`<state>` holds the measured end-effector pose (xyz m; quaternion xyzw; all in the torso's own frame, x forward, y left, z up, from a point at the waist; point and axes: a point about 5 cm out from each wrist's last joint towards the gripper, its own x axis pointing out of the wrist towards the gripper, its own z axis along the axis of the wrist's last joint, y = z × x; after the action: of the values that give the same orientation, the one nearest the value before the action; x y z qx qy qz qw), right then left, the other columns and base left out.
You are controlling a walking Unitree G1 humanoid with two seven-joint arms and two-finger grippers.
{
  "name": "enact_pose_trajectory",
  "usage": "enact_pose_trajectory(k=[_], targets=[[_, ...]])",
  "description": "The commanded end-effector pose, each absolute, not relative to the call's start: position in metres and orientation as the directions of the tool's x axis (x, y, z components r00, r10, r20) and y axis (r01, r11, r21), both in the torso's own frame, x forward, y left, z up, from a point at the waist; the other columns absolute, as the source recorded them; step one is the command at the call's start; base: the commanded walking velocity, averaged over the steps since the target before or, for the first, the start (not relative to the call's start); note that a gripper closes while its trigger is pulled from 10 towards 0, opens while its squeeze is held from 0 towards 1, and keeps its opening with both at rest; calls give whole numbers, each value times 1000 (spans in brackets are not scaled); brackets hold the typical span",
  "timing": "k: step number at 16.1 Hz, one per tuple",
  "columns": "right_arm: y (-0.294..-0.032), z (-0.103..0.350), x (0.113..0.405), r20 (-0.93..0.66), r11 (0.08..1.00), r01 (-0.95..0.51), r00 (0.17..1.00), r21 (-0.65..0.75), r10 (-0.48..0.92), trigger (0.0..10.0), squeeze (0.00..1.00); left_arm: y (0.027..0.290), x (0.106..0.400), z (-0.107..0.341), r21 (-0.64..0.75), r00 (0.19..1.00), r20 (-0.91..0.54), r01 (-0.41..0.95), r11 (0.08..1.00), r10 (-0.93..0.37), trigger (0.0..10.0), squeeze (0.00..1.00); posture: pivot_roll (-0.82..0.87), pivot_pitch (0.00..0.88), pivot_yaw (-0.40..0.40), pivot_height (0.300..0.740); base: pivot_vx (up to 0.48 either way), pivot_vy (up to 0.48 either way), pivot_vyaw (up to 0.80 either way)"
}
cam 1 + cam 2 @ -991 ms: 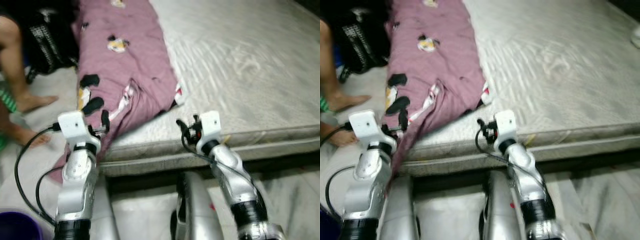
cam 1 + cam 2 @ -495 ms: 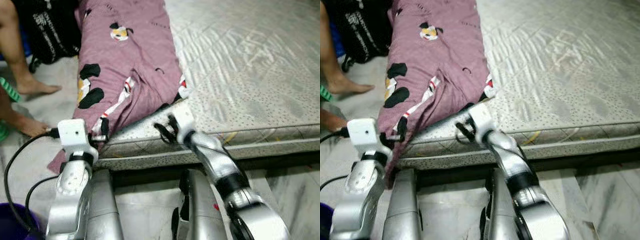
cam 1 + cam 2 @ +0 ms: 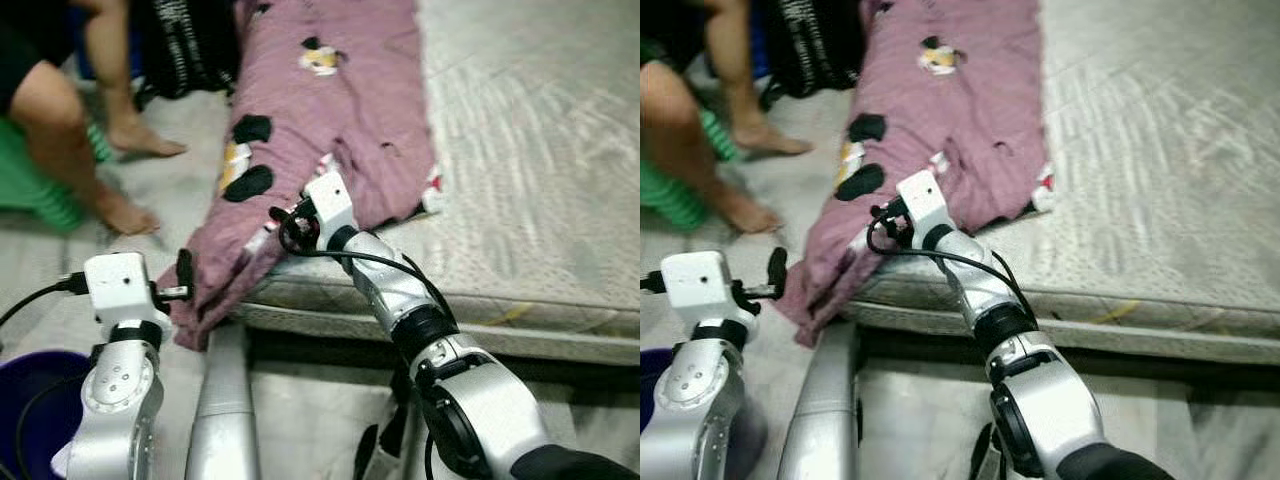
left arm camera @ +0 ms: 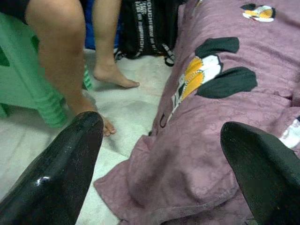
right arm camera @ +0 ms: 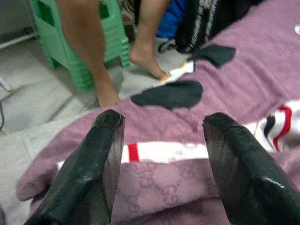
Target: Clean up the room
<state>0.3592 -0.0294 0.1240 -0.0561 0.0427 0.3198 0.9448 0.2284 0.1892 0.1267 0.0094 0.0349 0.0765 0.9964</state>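
Observation:
A mauve blanket (image 3: 350, 110) with cartoon prints lies along the left side of the grey mattress (image 3: 540, 150), and its end hangs over the edge to the floor. My right arm reaches across to the part on the mattress. My right gripper (image 5: 164, 122) is open just above the blanket's red-and-white stripe (image 5: 159, 152), with nothing between its fingers. My left gripper (image 3: 185, 275) is low at the left, beside the blanket's hanging end. In the left wrist view it (image 4: 161, 129) is open wide, and the blanket (image 4: 225, 117) lies ahead of the fingers.
A person's bare legs (image 3: 110, 110) and a green stool (image 3: 30, 180) are on the floor to the left. A black bag (image 3: 190, 40) stands behind them. A purple bucket (image 3: 25, 400) sits at my lower left. The mattress's front edge (image 3: 500, 325) runs across in front of me.
The camera has turned left, so the whole scene shifted right. My right arm has swung left over the blanket where it lies on the mattress. The left gripper has stayed low beside the blanket.

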Motion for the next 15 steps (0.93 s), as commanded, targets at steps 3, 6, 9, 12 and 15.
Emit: enact_pose_trajectory(k=[3, 6, 9, 12, 15], targets=[[-37, 124, 369, -147, 873, -487, 867, -40, 477, 10000, 0, 181, 234, 133, 17, 991, -61, -118, 993, 118, 10000, 0, 251, 181, -45, 532, 0, 0, 0], [-24, 131, 373, -182, 892, -453, 877, 0, 445, 10000, 0, 183, 233, 137, 18, 991, -53, -126, 992, 127, 10000, 0, 265, 204, -45, 532, 0, 0, 0], [-17, 125, 371, -251, 903, -430, 874, -2, 416, 10000, 0, 183, 232, 139, 17, 989, -54, -139, 990, 139, 10000, 0, 272, 218, -49, 532, 0, 0, 0], [-17, 114, 367, -306, 912, -409, 869, -2, 389, 10000, 0, 182, 233, 139, 15, 988, -57, -142, 990, 143, 10000, 0, 269, 222, -48, 532, 0, 0, 0], [-17, 109, 365, -317, 930, -366, 878, 38, 359, 0, 0, 182, 235, 139, 17, 988, -60, -142, 990, 142, 10000, 0, 265, 223, -49, 532, 0, 0, 0]])
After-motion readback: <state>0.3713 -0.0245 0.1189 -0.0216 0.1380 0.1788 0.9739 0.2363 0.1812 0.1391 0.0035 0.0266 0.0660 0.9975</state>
